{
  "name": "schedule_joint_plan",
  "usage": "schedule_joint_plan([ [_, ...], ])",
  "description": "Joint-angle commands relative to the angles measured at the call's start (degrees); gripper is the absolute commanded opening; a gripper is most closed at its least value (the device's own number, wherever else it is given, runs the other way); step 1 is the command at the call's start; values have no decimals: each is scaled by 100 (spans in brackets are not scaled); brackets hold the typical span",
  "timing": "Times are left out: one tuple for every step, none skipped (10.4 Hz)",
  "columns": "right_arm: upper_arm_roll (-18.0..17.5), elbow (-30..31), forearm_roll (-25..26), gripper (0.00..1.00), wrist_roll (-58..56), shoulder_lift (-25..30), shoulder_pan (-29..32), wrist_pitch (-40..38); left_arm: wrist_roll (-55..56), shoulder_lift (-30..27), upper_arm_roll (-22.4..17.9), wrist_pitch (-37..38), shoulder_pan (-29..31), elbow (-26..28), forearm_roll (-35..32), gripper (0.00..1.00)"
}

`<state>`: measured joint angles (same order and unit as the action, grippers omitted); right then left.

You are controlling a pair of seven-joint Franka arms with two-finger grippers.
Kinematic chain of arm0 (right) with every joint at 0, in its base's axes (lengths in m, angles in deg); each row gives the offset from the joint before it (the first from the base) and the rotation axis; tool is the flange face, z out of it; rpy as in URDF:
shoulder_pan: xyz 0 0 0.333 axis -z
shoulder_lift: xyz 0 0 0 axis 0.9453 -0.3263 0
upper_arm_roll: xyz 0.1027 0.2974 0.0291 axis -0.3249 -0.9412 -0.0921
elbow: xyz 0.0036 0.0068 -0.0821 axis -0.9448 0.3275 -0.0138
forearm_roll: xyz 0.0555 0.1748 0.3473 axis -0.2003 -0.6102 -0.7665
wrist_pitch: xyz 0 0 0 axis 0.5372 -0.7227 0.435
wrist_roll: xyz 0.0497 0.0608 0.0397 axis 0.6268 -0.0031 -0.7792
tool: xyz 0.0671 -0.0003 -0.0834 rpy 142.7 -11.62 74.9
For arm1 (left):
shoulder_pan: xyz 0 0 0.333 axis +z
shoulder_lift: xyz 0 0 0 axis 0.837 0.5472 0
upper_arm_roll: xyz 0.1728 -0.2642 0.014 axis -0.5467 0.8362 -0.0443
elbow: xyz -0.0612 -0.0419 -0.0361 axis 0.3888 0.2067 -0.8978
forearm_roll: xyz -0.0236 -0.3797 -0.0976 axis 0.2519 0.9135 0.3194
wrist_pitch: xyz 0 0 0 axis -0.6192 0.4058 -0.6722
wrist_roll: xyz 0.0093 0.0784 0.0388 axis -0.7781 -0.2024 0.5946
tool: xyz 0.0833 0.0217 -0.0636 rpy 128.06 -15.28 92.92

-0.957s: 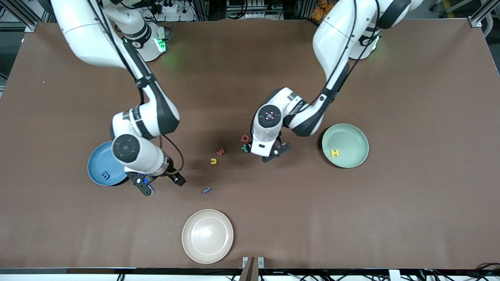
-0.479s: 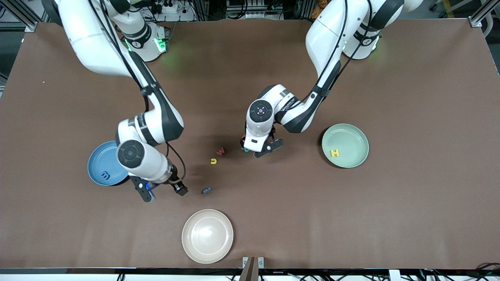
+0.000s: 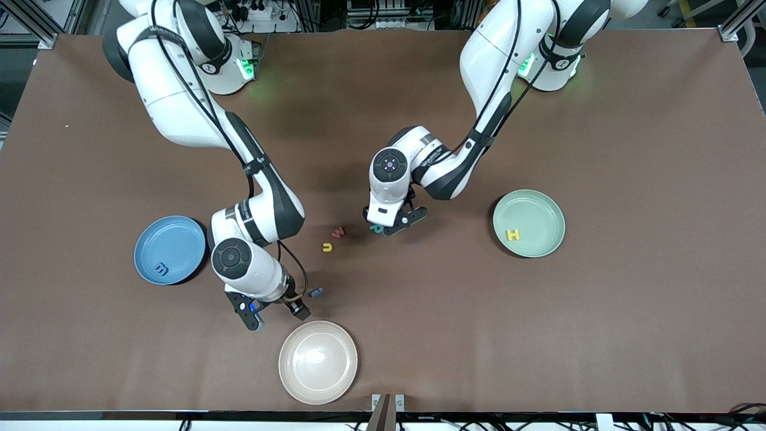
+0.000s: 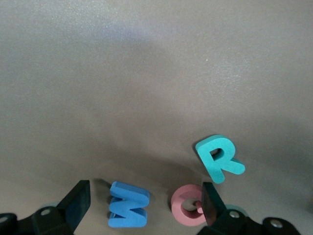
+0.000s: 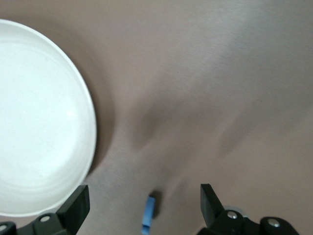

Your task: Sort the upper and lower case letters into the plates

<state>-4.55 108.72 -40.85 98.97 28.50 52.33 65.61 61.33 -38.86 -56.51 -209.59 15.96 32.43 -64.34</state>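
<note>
Robotics lab: two white Franka arms bolted at the edge of a brown-covered table, aluminium framing at the corners, cable bundles and a power strip along that edge.

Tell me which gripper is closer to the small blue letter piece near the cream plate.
Right. The right gripper is right beside the small blue piece; the left gripper is over the capital letters, well away.
</note>
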Motion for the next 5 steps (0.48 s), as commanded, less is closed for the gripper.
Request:
schedule_joint_plan([
  [-20, -358, 33, 100, 32, -276, -1, 116, 22, 61, -53, -28, -44, -41, -106, 94],
  [-20, -358, 16, 100, 50, -268, -18, 37, 31, 61, -53, -28, -36, -41, -106, 89],
  [-28, -349, -2, 100, 85, -268, -44, -68, 31, 61, -53, -28, -44, -24, -106, 82],
  [-37, -349, -10, 100, 155, -268, -53, -191, 22, 70, -62, -28, -44, 20, -106, 77],
  [-37, -323, -54, 100, 251, -268, -106, -279, 22, 61, -62, -28, -44, 47, -106, 72],
])
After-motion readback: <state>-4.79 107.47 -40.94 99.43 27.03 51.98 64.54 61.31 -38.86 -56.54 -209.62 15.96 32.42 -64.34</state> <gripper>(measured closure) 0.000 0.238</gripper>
